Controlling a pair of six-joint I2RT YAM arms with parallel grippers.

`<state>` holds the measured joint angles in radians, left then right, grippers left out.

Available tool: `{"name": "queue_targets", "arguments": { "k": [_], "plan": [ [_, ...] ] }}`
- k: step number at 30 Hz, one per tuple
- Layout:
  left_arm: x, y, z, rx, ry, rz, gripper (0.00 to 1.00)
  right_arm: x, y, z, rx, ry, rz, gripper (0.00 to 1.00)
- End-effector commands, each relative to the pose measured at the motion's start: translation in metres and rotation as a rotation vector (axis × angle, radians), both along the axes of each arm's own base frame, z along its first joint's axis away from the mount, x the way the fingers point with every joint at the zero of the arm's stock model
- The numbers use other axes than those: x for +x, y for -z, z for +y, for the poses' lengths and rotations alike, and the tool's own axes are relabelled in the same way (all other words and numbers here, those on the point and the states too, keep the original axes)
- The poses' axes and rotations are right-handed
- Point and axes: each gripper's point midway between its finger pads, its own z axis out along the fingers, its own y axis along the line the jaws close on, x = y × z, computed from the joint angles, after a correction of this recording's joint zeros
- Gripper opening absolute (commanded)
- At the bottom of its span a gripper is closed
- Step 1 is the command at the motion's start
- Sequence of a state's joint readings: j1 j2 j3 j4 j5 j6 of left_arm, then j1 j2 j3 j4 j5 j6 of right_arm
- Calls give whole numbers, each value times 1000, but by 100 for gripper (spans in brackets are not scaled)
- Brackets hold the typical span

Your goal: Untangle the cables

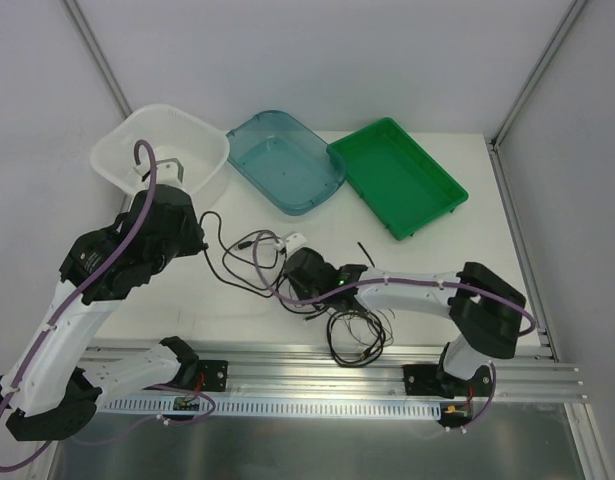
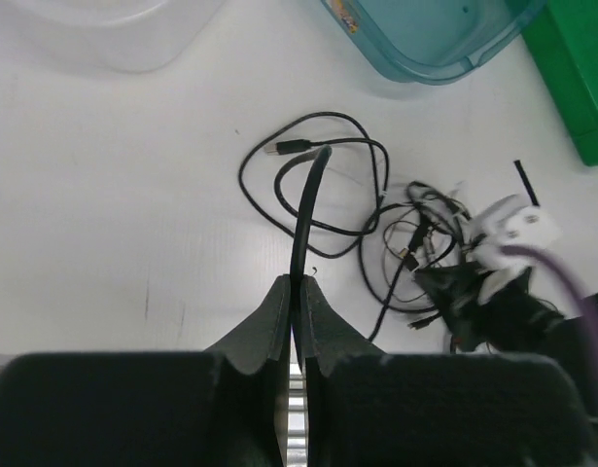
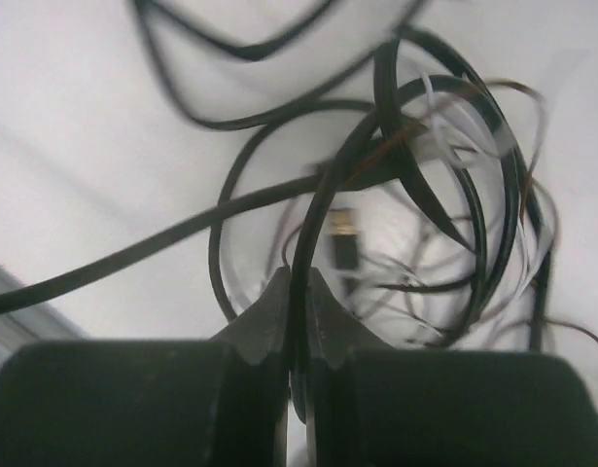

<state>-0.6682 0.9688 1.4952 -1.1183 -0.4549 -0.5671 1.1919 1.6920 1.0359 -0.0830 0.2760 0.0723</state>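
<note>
Cables [image 2: 305, 209] tangled at tabletop [image 1: 437, 260] centre, heap running left-right in top view. Left pincer [image 2: 299, 284] clenched on black strand pointing up-frame; right pincer [image 3: 299, 277] clenched on another loop. Right wrist view shows gold-tipped plug [image 3: 344, 236].

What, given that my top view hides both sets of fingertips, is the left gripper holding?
Observer: The left gripper is shut on a black cable that leads away from its fingertips.
Operator: And the right?
Observer: The right gripper is shut on a black loop of cable.
Operator: Any plug nearby?
Observer: A small plug lies just beyond its fingertips.
</note>
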Motion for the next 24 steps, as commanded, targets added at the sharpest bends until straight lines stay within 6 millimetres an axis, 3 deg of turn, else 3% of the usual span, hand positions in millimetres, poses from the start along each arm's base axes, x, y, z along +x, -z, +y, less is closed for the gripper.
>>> {"name": "queue_targets", "arguments": {
  "k": [1,4,5,7,9,13,15,19,22,24],
  "plan": [
    [-7,-2,28,66,-90,-24,0,35,-22,-72,-17,258,-40,1],
    [-15,3,42,119,-118,2,0,43,-23,-110,-6,354,-3,1],
    [-17,6,47,137,-129,9,0,44,-38,-117,37,370,-12,1],
    [-22,14,53,175,-133,38,0,44,-45,-129,56,378,5,1],
    [-25,24,57,197,-142,63,0,42,-65,-133,106,369,-17,1],
    [-27,25,54,155,-147,60,0,32,-71,-134,112,336,21,1],
    [-25,14,47,118,-123,33,0,25,-61,-126,113,302,75,2],
    [-20,-19,36,56,-66,-30,0,10,-24,-129,37,302,184,6],
    [-17,-55,42,37,-80,-123,0,2,-1,-144,-78,357,244,6],
    [-15,-62,51,73,-106,-148,0,-6,6,-148,-111,349,279,12]
  ]
}}
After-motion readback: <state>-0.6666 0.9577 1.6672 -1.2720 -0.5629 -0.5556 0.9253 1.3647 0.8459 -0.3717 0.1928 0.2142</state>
